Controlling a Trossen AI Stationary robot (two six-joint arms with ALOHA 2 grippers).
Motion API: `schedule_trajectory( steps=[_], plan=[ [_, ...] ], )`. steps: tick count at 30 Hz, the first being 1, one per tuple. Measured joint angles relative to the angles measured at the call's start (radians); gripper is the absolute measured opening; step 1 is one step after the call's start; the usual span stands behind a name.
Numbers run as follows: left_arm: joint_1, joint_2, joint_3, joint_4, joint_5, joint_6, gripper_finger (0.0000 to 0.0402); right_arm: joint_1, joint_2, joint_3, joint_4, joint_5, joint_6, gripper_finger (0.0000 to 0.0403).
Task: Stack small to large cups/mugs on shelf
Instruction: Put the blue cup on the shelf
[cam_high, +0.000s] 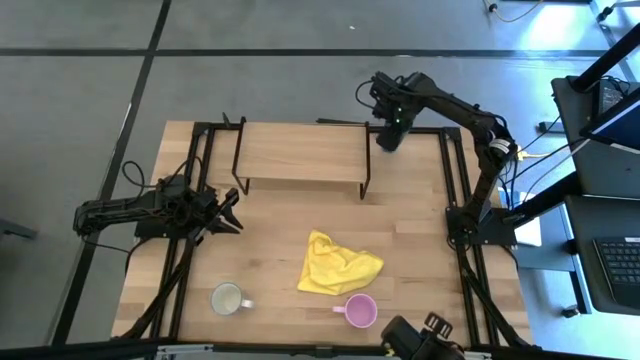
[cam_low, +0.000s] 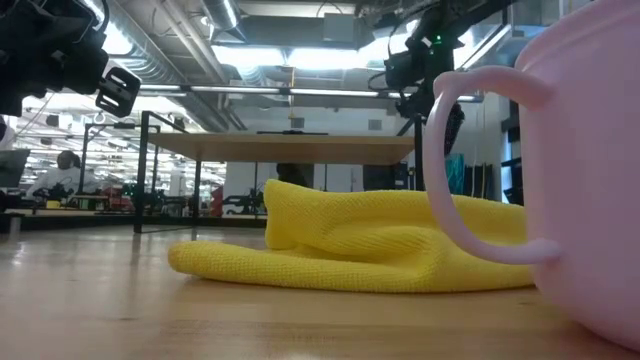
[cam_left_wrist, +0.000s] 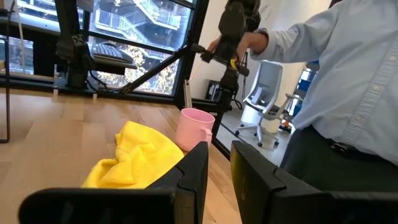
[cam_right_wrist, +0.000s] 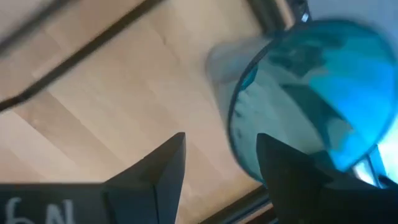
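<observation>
The teal tumbler (cam_right_wrist: 311, 81) shows in the right wrist view and the low view, mouth up, on the table beside the shelf's right end. My right gripper (cam_high: 388, 138) (cam_right_wrist: 221, 146) hangs over it, pointing down, open, with the tumbler's rim below the gap and one finger. In the high view this gripper hides the tumbler. The shelf (cam_high: 300, 152) stands on thin black legs at the far side. The white mug (cam_high: 228, 298) and the pink mug (cam_high: 360, 311) stand upright near the front edge. My left gripper (cam_high: 232, 212) (cam_left_wrist: 219, 149) waits at the left, level, fingers slightly apart and empty.
A crumpled yellow cloth (cam_high: 338, 266) lies between the shelf and the pink mug. Black frame rails run along the table's left and right sides. A person in a light blue shirt (cam_left_wrist: 348, 87) stands beyond the table's near right corner.
</observation>
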Motion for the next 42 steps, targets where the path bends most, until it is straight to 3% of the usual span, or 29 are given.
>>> schedule_trajectory(
  steps=[12, 27, 33, 42],
  plan=[
    [0.000, 0.000, 0.000, 0.000, -0.001, 0.000, 0.0064, 0.000, 0.000, -0.063, 0.028, 0.054, -0.027, 0.0185],
    [0.000, 0.000, 0.000, 0.000, -0.001, 0.000, 0.0064, 0.006, -0.004, -0.062, 0.027, 0.063, -0.086, 0.0023],
    [0.000, 0.000, 0.000, 0.000, -0.001, 0.000, 0.0064, 0.016, -0.006, 0.031, -0.055, 0.102, -0.098, 0.0011],
    [0.000, 0.000, 0.000, 0.000, -0.001, 0.000, 0.0064, 0.063, -0.011, 0.290, -0.213, 0.072, 0.081, 0.0012]
  ],
)
